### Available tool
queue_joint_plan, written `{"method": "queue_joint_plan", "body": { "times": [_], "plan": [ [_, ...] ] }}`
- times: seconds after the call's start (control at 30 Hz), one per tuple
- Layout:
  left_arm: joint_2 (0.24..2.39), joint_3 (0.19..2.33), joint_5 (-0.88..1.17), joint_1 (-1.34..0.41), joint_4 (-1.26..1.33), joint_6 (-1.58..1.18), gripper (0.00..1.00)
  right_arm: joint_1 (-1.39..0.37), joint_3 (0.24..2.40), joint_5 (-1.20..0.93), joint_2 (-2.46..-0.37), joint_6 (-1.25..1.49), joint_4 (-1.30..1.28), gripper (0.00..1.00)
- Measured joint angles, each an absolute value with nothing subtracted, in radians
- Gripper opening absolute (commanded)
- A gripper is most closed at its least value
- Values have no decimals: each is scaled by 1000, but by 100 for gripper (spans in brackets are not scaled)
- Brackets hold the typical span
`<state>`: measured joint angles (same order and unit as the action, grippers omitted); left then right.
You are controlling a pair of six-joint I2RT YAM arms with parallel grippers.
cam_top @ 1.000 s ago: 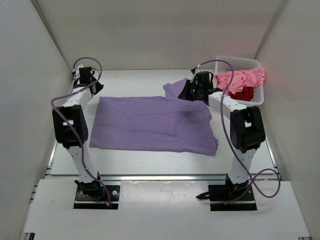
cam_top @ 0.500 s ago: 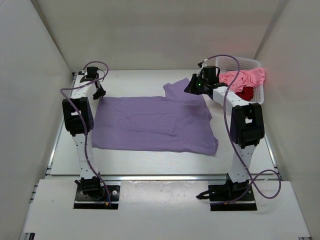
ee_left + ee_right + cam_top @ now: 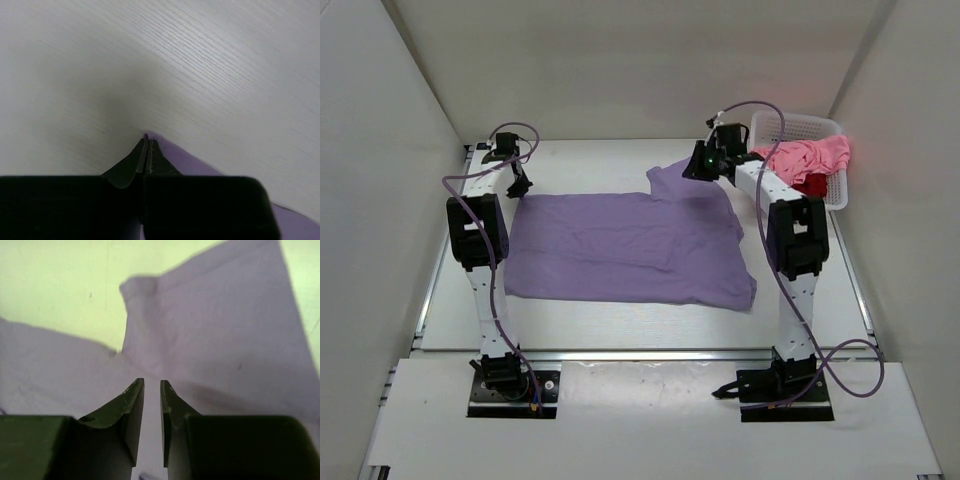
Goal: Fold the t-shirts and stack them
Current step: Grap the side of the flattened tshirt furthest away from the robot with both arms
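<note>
Since a second ago my right arm has reached farther out, and my right gripper (image 3: 152, 385) has opened slightly. Its jaws now stand a narrow gap apart, empty, above the sleeve (image 3: 670, 180). The lavender shirt (image 3: 620, 245) lies spread flat on the surface (image 3: 620, 325). The white basket (image 3: 815, 124) at the far right holds the pink shirt (image 3: 810, 155) and the dark red shirt (image 3: 810, 187). My left gripper (image 3: 147, 142) is pinched closed on the lavender shirt's far left corner.
</note>
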<state>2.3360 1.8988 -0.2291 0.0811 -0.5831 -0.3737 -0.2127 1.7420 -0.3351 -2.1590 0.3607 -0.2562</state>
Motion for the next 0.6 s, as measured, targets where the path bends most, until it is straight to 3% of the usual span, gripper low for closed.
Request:
{"method": "queue_joint_plan", "body": {
  "times": [0.07,0.27,0.6],
  "plan": [
    [2336,1899,-228,81,-583,-375,0,-211,1870,-310,-2235,337,-304,22],
    [2336,1911,-219,78,-585,-377,0,-195,2453,-206,-2583,265,-474,30],
    [2336,1919,-190,76,-583,-382,0,-139,2487,-122,-2700,208,-510,36]
  ]
}}
